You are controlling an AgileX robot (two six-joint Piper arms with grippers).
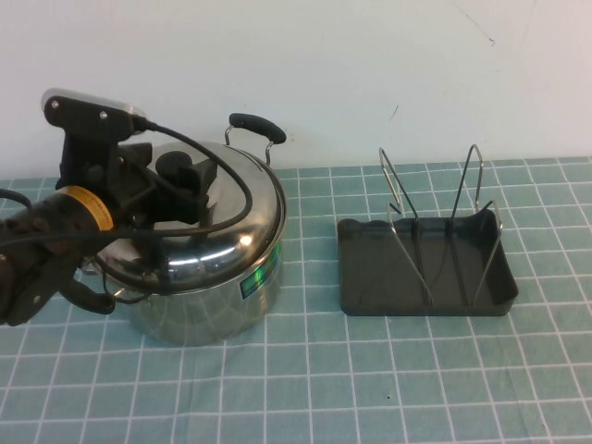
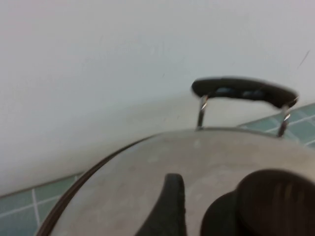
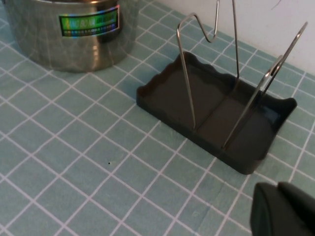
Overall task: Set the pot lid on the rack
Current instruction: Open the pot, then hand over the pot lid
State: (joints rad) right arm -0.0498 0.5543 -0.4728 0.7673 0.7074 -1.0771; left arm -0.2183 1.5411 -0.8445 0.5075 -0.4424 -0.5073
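Pot lid (image 1: 227, 217): seated on the steel pot (image 1: 208, 301) at the left of the bench (image 1: 370, 388); its black knob (image 1: 176, 166) is seen at the centre of the dome.
Left claw (image 1: 190, 190): placed over the lid at the knob, jaws spread wide; one dark finger (image 2: 167, 206) is seen just beside the knob (image 2: 268, 201) in the left wrist view, and nothing is gripped.
Rack (image 1: 504, 291): dark grey tray standing on the bench, well apart from the pot to its right; upright wire loops (image 1: 398, 199) are carried in it and nothing is held between them.
Right claw (image 3: 285, 211): only a dark tip is seen in the right wrist view, above the bench near the rack (image 3: 246, 164); it is clenched shut and nothing is held.
Pot handle (image 1: 257, 125): black, at the far side by the wall.
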